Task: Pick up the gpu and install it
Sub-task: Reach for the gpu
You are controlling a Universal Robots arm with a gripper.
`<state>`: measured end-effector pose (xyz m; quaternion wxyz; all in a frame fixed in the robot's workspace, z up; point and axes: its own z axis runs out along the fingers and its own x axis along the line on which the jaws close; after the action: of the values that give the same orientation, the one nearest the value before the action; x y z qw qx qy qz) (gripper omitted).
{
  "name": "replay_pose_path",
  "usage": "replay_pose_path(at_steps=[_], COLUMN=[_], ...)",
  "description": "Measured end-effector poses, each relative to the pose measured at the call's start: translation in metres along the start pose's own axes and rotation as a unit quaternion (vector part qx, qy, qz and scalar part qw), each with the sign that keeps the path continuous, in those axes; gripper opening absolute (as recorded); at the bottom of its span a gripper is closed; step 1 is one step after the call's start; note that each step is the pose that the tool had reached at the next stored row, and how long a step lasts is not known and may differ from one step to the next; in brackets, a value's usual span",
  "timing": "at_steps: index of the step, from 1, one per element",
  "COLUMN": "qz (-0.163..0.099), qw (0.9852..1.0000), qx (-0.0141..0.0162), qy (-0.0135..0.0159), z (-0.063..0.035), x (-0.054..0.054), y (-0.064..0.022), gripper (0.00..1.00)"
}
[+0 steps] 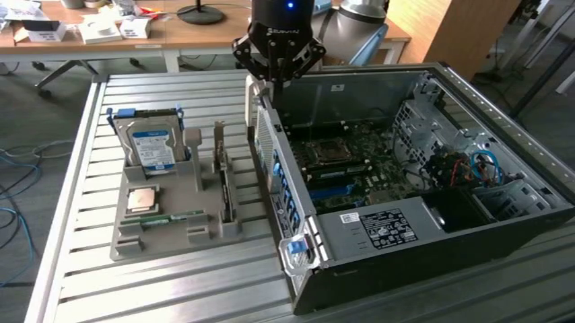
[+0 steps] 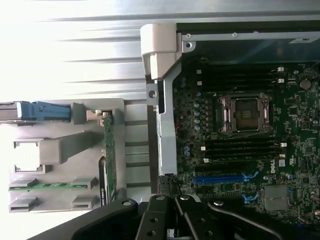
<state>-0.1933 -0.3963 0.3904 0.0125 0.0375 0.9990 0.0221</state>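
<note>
The pincer (image 1: 272, 86) (image 2: 170, 200) is closed, fingers together, with nothing between them. It hangs over the back wall of the open computer case (image 1: 359, 87) (image 2: 165, 130), close to the case's far corner and toward the far edge of the slatted metal table (image 1: 90, 282) (image 2: 90, 50). Whether its tips touch the wall cannot be told.

The gpu (image 1: 226, 195) (image 2: 110, 155) has not been picked up. It stands on its edge in a slot of the grey tray (image 1: 171, 235) (image 2: 135, 150), on the side of the tray nearest the case, with its metal bracket at the end toward the table's far edge. The tray lies just beside the case, between it and the table edge on the exterior view's left.

In the same tray the hard drive (image 1: 153, 145) (image 2: 42, 111) stands upright at the far end, a square processor chip (image 1: 144, 200) lies flat nearer the middle, and a memory stick (image 1: 166, 217) (image 2: 50, 186) sits in its slot toward the near end.

The case lies on its side with its cover off, taking up the table's half on the exterior view's right. Inside it the motherboard (image 1: 351, 161) (image 2: 240, 150) shows, with its processor socket (image 1: 328, 151) (image 2: 245, 112) and blue card slots.
</note>
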Motion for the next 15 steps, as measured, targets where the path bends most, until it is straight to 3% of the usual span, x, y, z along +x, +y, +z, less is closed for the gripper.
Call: replay_pose_path(at_steps=[15], qz=[0.0], qw=[1.0], qx=[0.0], qy=[0.0], z=[0.0001], x=[0.021], y=[0.0011], gripper=[0.11])
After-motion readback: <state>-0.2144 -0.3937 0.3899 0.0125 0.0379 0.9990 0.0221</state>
